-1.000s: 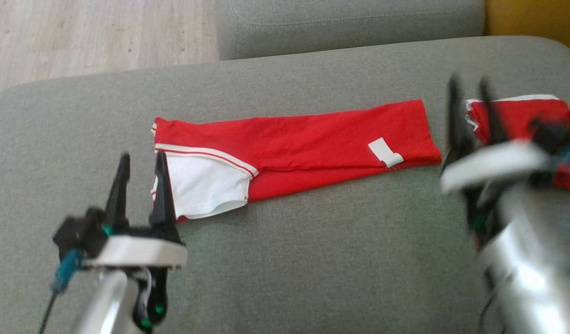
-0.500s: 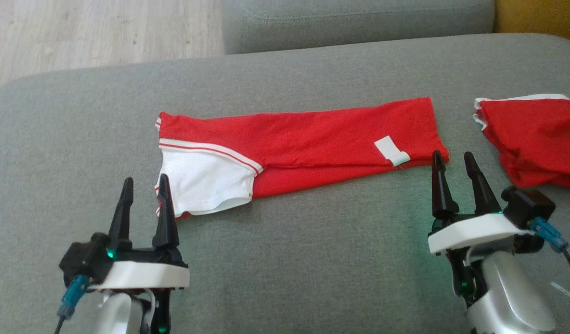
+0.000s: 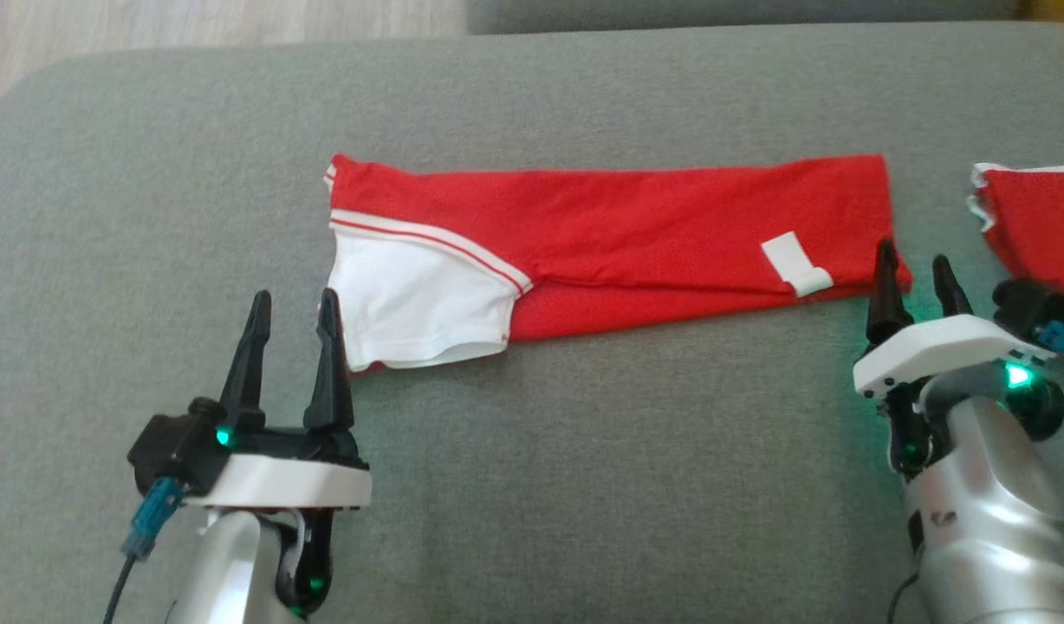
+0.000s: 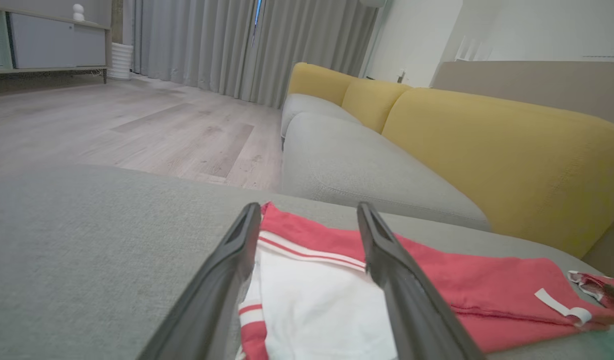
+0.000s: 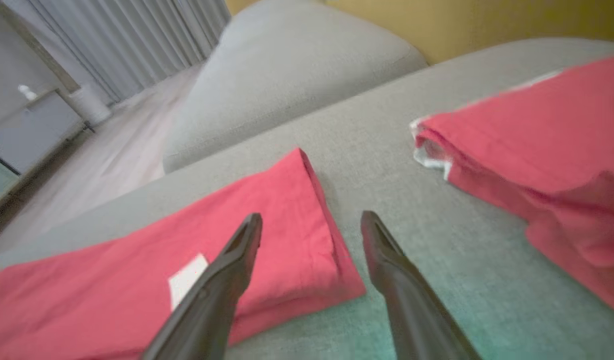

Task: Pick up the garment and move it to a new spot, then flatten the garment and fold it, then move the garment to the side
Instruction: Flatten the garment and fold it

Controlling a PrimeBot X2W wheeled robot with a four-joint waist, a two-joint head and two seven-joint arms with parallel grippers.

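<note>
Jaws, left and right: we find both parted and empty, the left just beside the white sleeve (image 3: 419, 303) of the garment (image 3: 636, 225), the right just beside its tabbed end. Garment: red, folded into a long strip, flat on the grey cushion (image 3: 584, 485). We judge it light, soft and limp, best pinched at both end corners through all layers. Surroundings: woven cushion with some grip, second red cloth (image 3: 1039, 217) near on the right, yellow backrest (image 4: 487, 145), wood floor (image 4: 137, 130).

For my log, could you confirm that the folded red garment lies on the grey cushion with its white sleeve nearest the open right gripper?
Not quite: the head view shows the white sleeve nearest the open left gripper. The right gripper, also open, is at the other end of the folded red garment, which does lie on the grey cushion.
</note>
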